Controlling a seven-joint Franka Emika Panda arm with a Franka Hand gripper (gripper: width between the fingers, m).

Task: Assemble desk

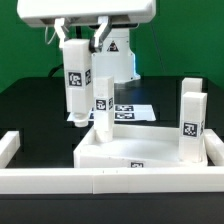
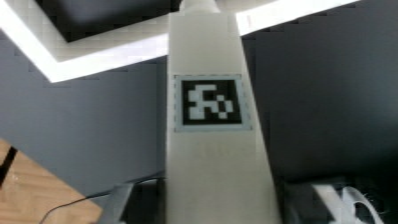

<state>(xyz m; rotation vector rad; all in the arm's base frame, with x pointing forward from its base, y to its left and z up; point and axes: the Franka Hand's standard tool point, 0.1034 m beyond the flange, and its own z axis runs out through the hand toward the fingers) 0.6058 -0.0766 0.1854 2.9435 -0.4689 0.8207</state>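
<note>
My gripper hangs at the upper left of the exterior view, shut on a white block leg with a black-and-white tag. It holds the leg upright, lower end well above the table, over the near left corner of the white desk panel. In the wrist view the same leg runs out lengthwise from between my gripper's fingers, tag facing the camera. A second leg stands at the panel's far left. A third leg stands at its right end. The fourth leg is just behind the third.
A long white border wall runs along the front, with side pieces at the left and right. The marker board lies behind the panel. The robot base stands at the back. A white angled strip shows beyond the held leg.
</note>
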